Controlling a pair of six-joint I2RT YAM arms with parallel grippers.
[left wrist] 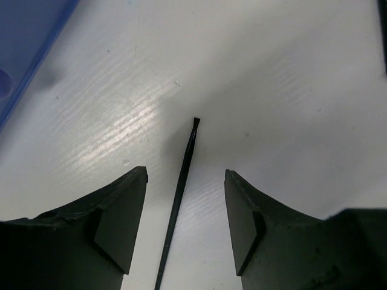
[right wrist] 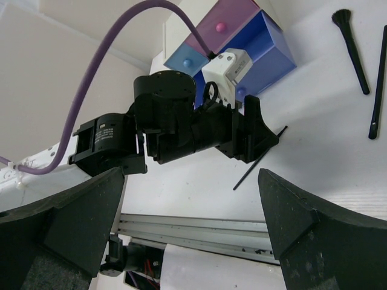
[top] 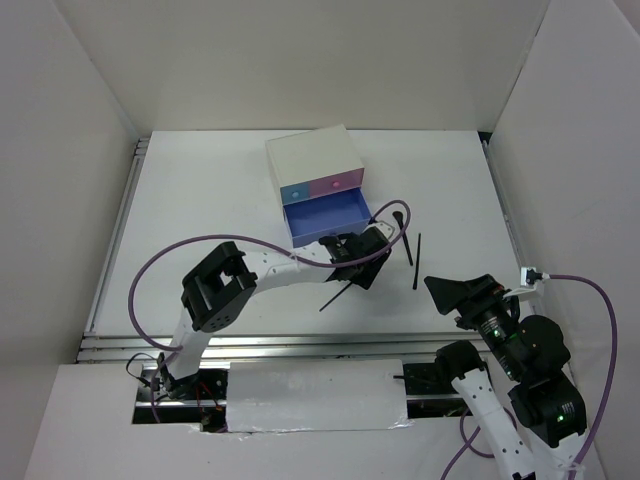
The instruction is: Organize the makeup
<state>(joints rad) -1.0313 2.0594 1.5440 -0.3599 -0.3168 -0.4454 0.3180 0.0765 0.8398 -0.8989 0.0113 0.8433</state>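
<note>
Left claw (left wrist: 185, 174): jaws apart, straddling a thin black brush (left wrist: 191, 139) without touching it. The brush lies flat on the table (left wrist: 272, 72), near the open blue drawer (top: 325, 215). Right claw (right wrist: 190, 181): jaws wide apart, empty.

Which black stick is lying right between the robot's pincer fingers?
The thin slanted one, near the open blue drawer, sits between the fingers of the left pincer. The fluffy-tipped brush and the other stick lie farther right, no pincer around them.
</note>
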